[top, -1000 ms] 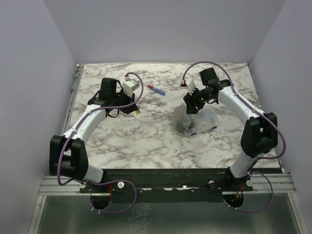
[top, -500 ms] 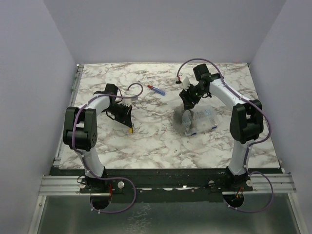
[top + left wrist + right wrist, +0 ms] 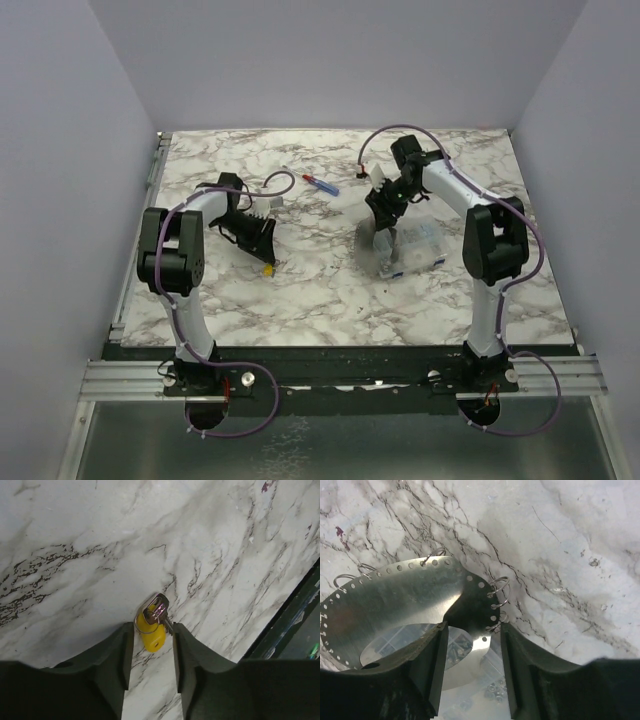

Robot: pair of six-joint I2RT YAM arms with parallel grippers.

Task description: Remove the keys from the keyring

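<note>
A yellow key [image 3: 150, 636] with a silver key [image 3: 156, 611] and a small wire ring lies flat on the marble, just at my left gripper's [image 3: 152, 630] fingertips. That gripper is open and empty. In the top view the yellow key [image 3: 268, 268] lies just in front of the left gripper [image 3: 262, 244]. The keyring [image 3: 395, 597], a wide grey metal band with punched holes and small wire rings [image 3: 499, 587], lies partly over a clear box. My right gripper [image 3: 471, 630] is open, low over the band's edge; the band also shows in the top view [image 3: 370, 250].
The clear plastic compartment box [image 3: 418, 248] holds small metal parts and lies under the keyring at centre right. A slim blue-and-red stick [image 3: 322, 184] lies at the back middle. The marble table [image 3: 300, 300] ends in a black front rail.
My left gripper carried the yellow key forward, set it on the table and opened. Both arms have reached down. My right gripper moved lower over the keyring.
</note>
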